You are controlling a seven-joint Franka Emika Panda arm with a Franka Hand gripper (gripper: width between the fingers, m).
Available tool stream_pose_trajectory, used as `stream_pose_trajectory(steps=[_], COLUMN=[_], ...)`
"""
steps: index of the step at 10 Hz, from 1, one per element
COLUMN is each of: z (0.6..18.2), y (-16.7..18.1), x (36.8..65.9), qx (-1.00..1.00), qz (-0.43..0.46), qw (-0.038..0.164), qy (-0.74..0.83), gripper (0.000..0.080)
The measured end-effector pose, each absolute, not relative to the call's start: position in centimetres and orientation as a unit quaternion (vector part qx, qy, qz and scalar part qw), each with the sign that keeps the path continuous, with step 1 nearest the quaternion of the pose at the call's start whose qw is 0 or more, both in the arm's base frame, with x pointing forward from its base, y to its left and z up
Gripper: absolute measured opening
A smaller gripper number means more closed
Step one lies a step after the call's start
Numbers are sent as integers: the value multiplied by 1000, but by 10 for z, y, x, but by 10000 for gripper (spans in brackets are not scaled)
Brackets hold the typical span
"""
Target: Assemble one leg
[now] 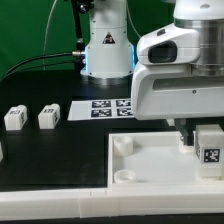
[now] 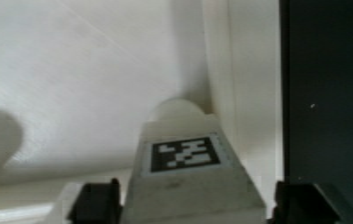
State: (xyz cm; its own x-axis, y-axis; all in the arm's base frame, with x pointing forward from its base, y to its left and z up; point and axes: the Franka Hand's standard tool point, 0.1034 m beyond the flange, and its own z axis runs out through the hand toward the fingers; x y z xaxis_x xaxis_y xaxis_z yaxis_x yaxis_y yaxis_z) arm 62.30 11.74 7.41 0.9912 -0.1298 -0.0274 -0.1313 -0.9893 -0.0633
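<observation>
A leg [image 1: 209, 150], a small white post with a black-and-white tag, stands upright on the right part of the large white panel [image 1: 150, 162]. My gripper [image 1: 197, 140] comes down on it from above. In the wrist view the leg [image 2: 187, 152] fills the space between my two dark fingers [image 2: 98, 200], and its far end sits at a round corner socket of the panel [image 2: 84, 80]. The gripper [image 2: 198, 200] is closing on the leg. Three more legs [image 1: 14, 118] [image 1: 48, 117] lie on the black table at the exterior view's left.
The marker board [image 1: 105, 108] lies behind the panel near the robot base [image 1: 105, 50]. A round socket [image 1: 122, 146] shows at the panel's far left corner. In the wrist view the black table [image 2: 327, 100] begins just past the panel's edge beside the leg.
</observation>
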Motion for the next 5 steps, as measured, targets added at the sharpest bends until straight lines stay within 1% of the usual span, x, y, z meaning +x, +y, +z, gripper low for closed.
stream_pose_trajectory(steps=[1, 4, 5], z=[74, 74, 74], y=[117, 117, 117], x=[623, 623, 623], qx=[-997, -995, -990], qz=[12, 13, 14], qw=[32, 33, 32], qy=[66, 95, 139], gripper=[290, 291, 291])
